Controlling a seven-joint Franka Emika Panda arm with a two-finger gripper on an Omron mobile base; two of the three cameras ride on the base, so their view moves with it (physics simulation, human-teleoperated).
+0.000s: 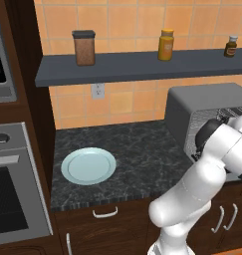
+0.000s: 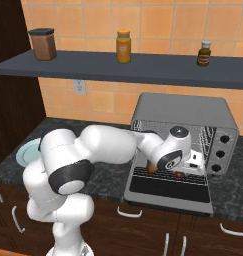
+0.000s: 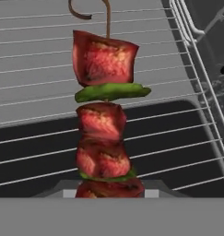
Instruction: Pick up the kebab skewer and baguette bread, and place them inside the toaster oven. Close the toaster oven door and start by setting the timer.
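The toaster oven stands on the counter with its door folded down flat in front. My arm reaches into its mouth, and the gripper is just inside, over the wire rack. The kebab skewer, red meat chunks with green slices, runs up from my fingertips in the hand view and hangs close above the rack; the jaws are closed on its lower chunks. A small red bit of the kebab skewer shows under the hand. A brown patch, likely the baguette bread, lies on the rack, mostly hidden by my forearm.
An empty pale blue plate sits on the dark counter to the oven's left. The oven's knobs line its right side. A shelf above carries jars and bottles. A built-in wall oven fills the far left.
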